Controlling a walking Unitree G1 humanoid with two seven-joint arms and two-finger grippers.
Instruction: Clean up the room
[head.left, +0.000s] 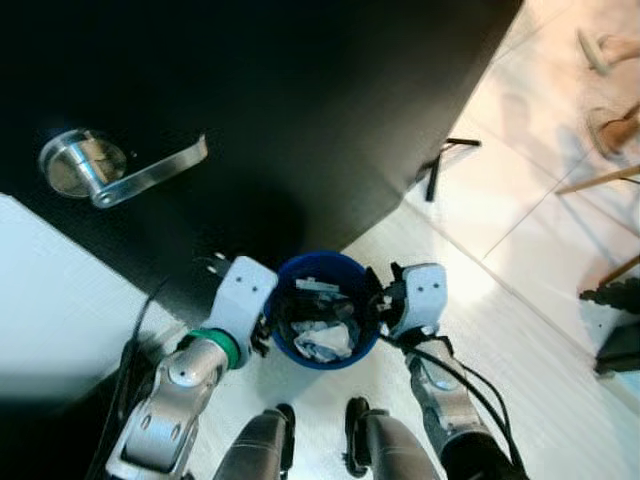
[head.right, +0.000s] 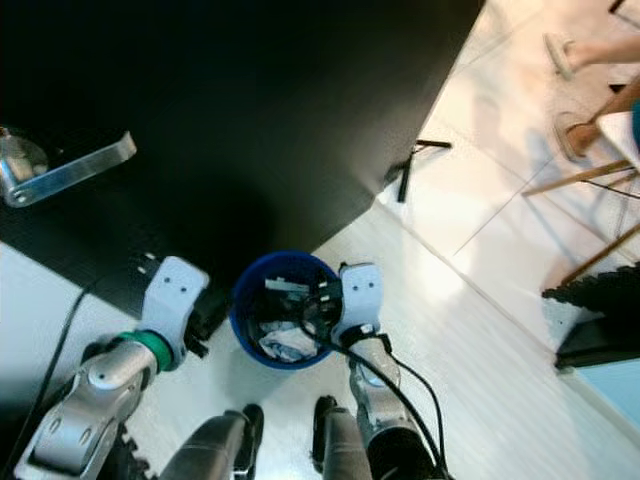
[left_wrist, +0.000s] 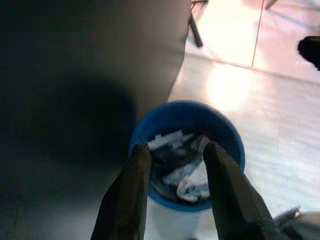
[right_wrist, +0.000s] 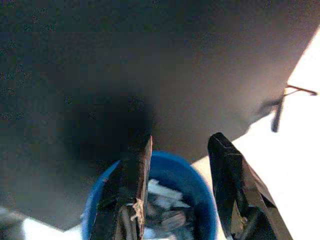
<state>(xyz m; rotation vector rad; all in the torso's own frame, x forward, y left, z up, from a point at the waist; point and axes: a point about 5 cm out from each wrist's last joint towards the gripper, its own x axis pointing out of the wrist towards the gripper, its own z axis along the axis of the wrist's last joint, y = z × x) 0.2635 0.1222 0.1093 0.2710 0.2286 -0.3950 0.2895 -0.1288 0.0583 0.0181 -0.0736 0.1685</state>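
Floor: pale wood-look planks near the robot, changing to glossy light tiles further right, strong glare patch on it. Blue bin sits low over the floor, close to the edge of the dark door; whether it actually rests on the floor cannot be told. The bin holds crumpled white and dark scraps. Black doorstop-like bracket stands on the tiles by the door edge. Thin wooden legs come down at the far right. A person's sandalled feet on the tiles at the top right. Dark object on the floor at the right edge, unclear.
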